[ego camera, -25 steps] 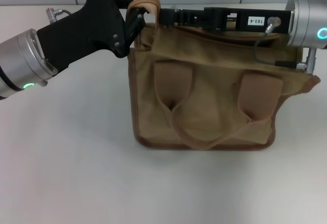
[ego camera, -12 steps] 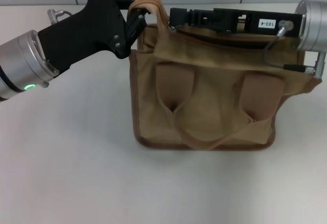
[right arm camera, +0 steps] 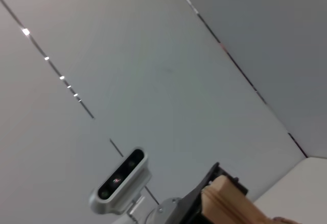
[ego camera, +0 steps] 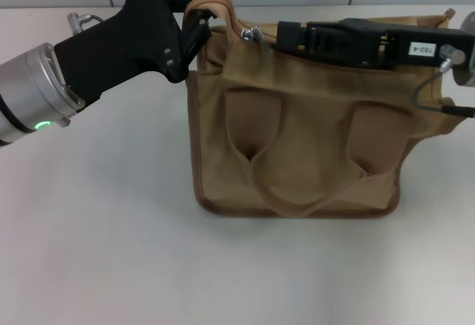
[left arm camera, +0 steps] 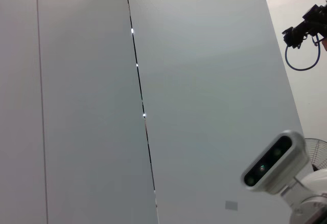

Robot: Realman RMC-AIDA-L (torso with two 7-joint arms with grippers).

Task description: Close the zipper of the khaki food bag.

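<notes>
The khaki food bag point(ego camera: 297, 139) stands upright on the white table, its handles hanging down the front. My left gripper point(ego camera: 196, 34) is shut on the bag's top left corner, just under a tan fabric loop point(ego camera: 214, 0). The zipper's silver pull tab point(ego camera: 250, 34) sticks up on the top edge near the left end. My right gripper point(ego camera: 280, 35) lies along the bag's top edge from the right, its tip just right of the pull tab; whether it holds the tab is unclear. The right wrist view shows tan bag fabric point(right arm camera: 230, 206) beside the left gripper's black body.
The white table point(ego camera: 111, 251) spreads in front of and left of the bag. A grey wall runs behind it. A cable loop point(ego camera: 427, 91) hangs from my right wrist over the bag's right side. The left wrist view shows wall panels and the robot's head camera point(left arm camera: 271, 163).
My right gripper has slid to the right along the bag's top edge. The silver pull tab has stayed near the left end and now shows clear of the tip. The left gripper has not moved.
</notes>
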